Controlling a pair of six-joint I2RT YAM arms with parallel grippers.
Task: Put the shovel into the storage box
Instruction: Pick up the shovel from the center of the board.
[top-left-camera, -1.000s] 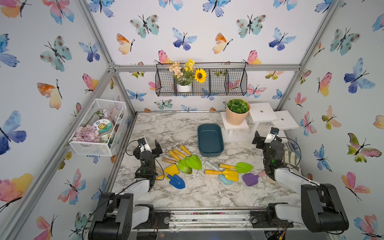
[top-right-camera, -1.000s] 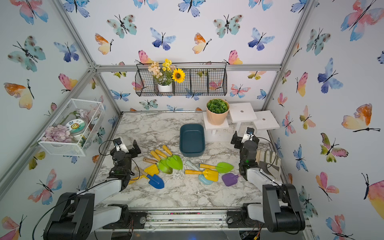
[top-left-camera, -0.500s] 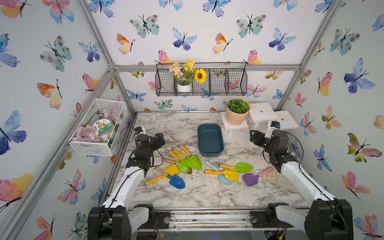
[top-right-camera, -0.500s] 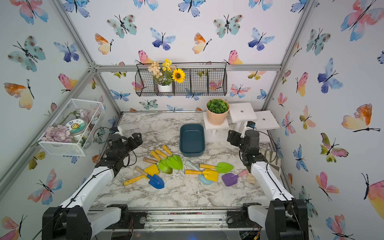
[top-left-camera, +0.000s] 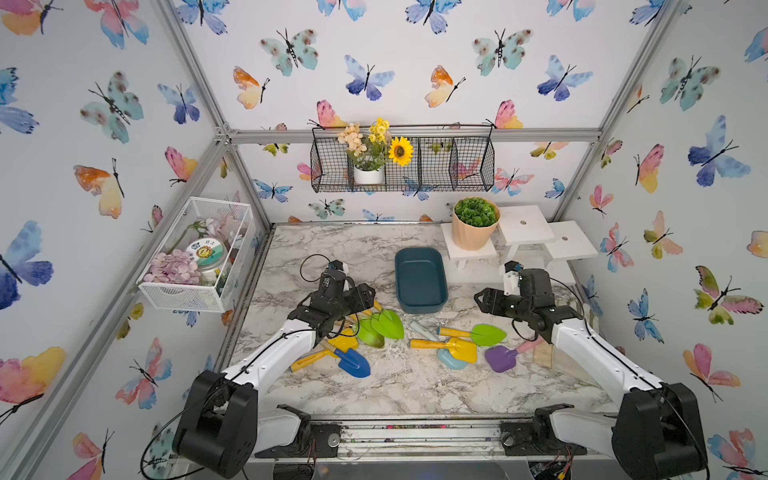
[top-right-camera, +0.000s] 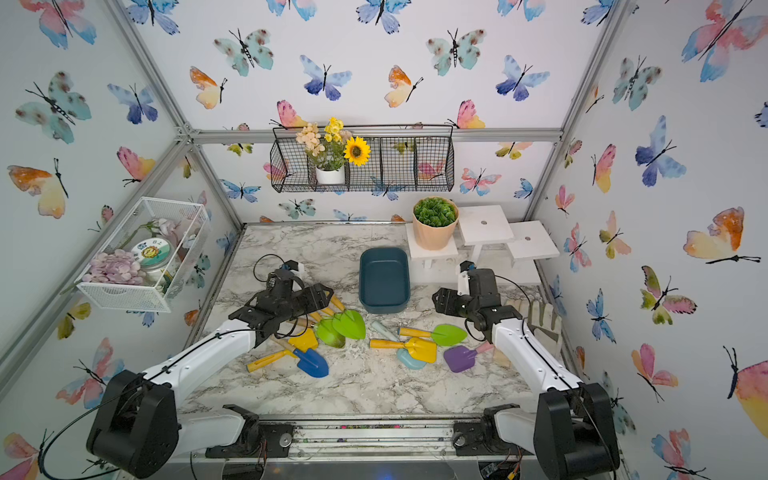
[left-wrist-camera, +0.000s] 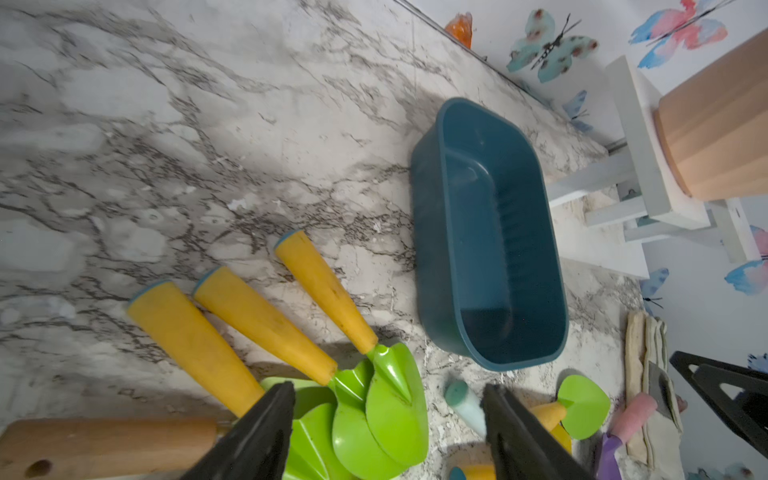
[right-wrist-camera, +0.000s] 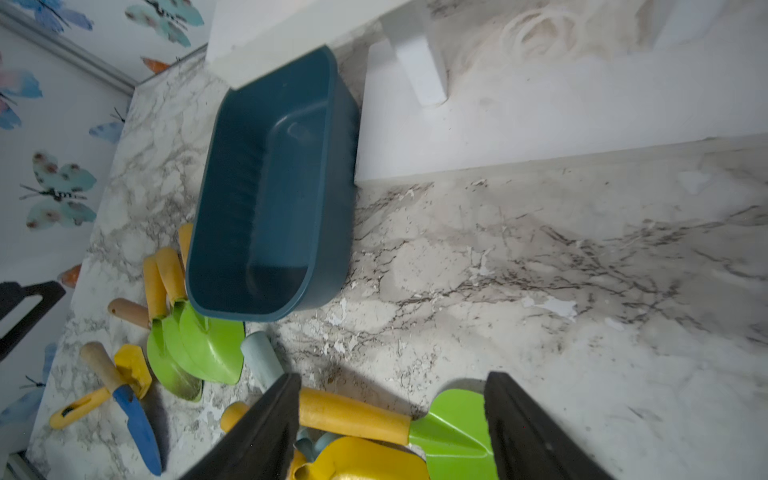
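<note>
The dark teal storage box (top-left-camera: 420, 280) (top-right-camera: 384, 280) (left-wrist-camera: 490, 249) (right-wrist-camera: 270, 187) stands empty mid-table. Several toy shovels lie in front of it: three green ones with yellow handles (top-left-camera: 382, 326) (left-wrist-camera: 386, 399) on the left, and one green shovel (top-left-camera: 478, 333) (right-wrist-camera: 453, 432) beside a yellow one (top-left-camera: 451, 347) on the right. A blue shovel (top-left-camera: 353, 361) and a purple one (top-left-camera: 500, 357) lie nearer the front. My left gripper (top-left-camera: 363, 297) (left-wrist-camera: 388, 388) hovers open over the green blades. My right gripper (top-left-camera: 478, 297) (right-wrist-camera: 392, 378) hovers open over the single green shovel's yellow handle.
White step stands (top-left-camera: 523, 226) with a potted plant (top-left-camera: 476, 222) crowd the back right, touching the box. A black wire basket (top-left-camera: 403, 164) hangs on the back wall, a white mesh basket (top-left-camera: 195, 253) on the left wall. Gloves (left-wrist-camera: 652, 374) lie at the right edge.
Both arms have unfolded from near the front and reached forward over the shovel piles. Both pairs of jaws have narrowed somewhat but stay apart.
</note>
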